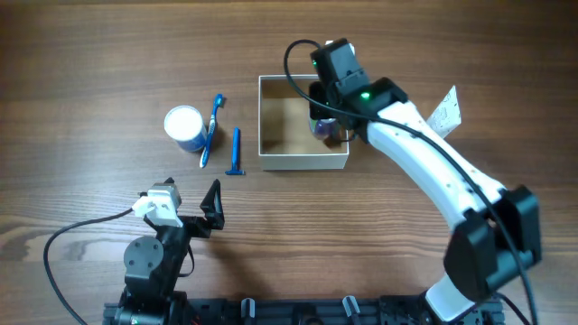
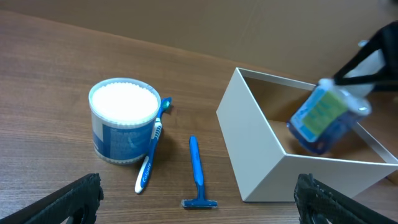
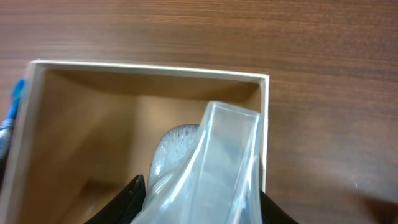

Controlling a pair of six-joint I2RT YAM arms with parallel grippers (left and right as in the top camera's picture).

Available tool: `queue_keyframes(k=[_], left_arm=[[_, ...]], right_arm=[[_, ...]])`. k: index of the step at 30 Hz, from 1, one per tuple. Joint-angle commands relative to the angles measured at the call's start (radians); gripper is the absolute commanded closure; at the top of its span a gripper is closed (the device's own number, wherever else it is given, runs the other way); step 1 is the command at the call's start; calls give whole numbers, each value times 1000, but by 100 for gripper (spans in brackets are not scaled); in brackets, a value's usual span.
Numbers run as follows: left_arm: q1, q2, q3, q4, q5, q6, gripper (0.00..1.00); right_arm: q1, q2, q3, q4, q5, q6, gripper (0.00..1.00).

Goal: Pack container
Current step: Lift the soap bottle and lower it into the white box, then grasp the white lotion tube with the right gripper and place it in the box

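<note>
The container point(image 1: 302, 161) is a square cardboard box with white walls and a brown inside, at the table's middle; it also shows in the left wrist view point(image 2: 261, 155) and the right wrist view point(image 3: 149, 70). My right gripper point(image 1: 327, 116) is shut on a clear plastic bottle with a blue label point(image 2: 323, 118), held tilted over the box's right part; the bottle shows in the lower middle of the right wrist view point(image 3: 211, 168). My left gripper point(image 1: 194, 212) is open and empty near the front edge, its fingertips point(image 2: 199, 202) apart in the left wrist view.
A round blue jar with a white lid point(image 1: 184, 125) stands left of the box. A blue toothbrush point(image 1: 211, 129) leans against it. A blue razor point(image 1: 236, 152) lies between the toothbrush and box. A white tube stands at the right.
</note>
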Motion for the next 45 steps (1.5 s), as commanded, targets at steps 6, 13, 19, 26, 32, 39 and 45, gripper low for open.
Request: queue_keyframes(k=[6,13,19,26,32,39,45], left_arm=[[9,-5,-5,2,12,16,0],[9,-5,-5,2,12,16,0],[9,-5,-5,2,12,16,0],[9,-5,-5,2,12,16,0],[9,-5,-5,2,12,16,0],[9,-5,-5,2,12,16,0],[9,-5,-5,2,12,16,0]], right_arm=[[-20,37,20,66,76,4,32],[-24,-203,20,32,74,-40,8],[-125,-502,20,-92,181,-69,10],[-399,-475,8,-332,102,-63,9],[-502,-243,8,-354,-11,-91,21],[-512,-140,9,-402,-37,-87,79],[-506,-237,19,-395,-41,-84,96]])
